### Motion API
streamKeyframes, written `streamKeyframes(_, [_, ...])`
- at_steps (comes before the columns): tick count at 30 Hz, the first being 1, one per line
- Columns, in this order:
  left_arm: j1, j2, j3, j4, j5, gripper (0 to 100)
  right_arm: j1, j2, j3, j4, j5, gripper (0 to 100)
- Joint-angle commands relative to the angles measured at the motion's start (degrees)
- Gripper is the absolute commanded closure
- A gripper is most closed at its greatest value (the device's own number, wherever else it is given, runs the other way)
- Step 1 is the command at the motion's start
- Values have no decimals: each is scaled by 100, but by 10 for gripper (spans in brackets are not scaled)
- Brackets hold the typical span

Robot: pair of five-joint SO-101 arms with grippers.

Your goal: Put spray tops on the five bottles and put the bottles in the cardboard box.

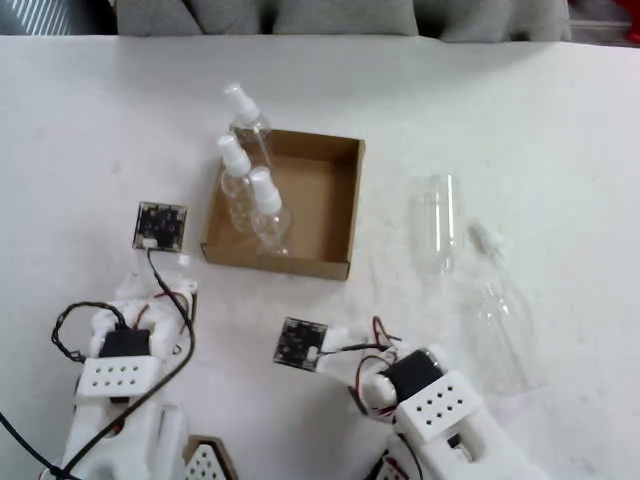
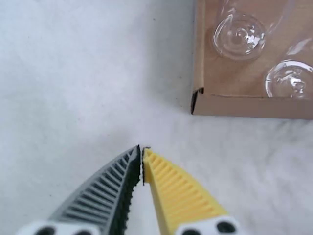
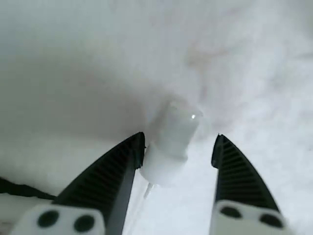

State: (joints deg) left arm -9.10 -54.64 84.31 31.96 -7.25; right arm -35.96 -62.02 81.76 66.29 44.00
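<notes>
Supporting surface: white table [image 1: 520, 110], everything rests on it.
Left arm: white plastic left arm [image 1: 115, 375] at the near edge in the high view, with black wires looped round it.
Right arm: white plastic right arm [image 1: 440, 405] at the near edge, beside the left one.
Box: brown open-top cardboard box [image 1: 320, 195] mid-table, beyond both arms. Its right half is bare floor in the high view.
Bottles at box: three clear plastic bottles with white spray tops [image 1: 235, 180] stand upright and close together along the box's left side. Cannot tell if the farthest one is inside the wall.
Loose bottles: two lie on their sides right of the box, apart from it. The farther is a clear topless bottle [image 1: 438, 220]. The nearer is a clear lying bottle [image 1: 500, 320] with a white top at its neck end.
Left gripper: left gripper [image 2: 142, 149] has grey and yellow ribbed fingers, clenched tip to tip on nothing, over bare table near a box corner.
Right gripper: right gripper [image 3: 179, 137] has black fingers, spread apart, straddling the loose top.
Spray top: loose white plastic spray top [image 3: 171, 144] lies on the table, close against one finger and apart from the other, with a thin tube trailing.
</notes>
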Motion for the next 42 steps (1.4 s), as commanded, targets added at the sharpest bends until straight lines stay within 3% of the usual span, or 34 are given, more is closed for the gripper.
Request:
streamKeyframes(1, [-22, -145, -290, -97, 62, 976, -31, -48, -35, -66, -88, 791])
streamKeyframes(8, [-22, -145, -290, -79, 62, 976, -22, -48, -70, -92, -105, 941])
streamKeyframes(12, [-22, -145, -281, -79, 62, 976, 92, -48, -176, -84, -141, 953])
streamKeyframes(22, [-22, -145, -273, -62, 62, 976, 1402, -48, -1099, -48, -695, 954])
streamKeyframes(30, [-13, -145, -308, 79, 62, 976, 1807, 866, -2084, -48, -1855, 950])
streamKeyframes(42, [-13, -145, -308, 79, 62, 976, 1675, 3055, -3842, -92, -5090, 949])
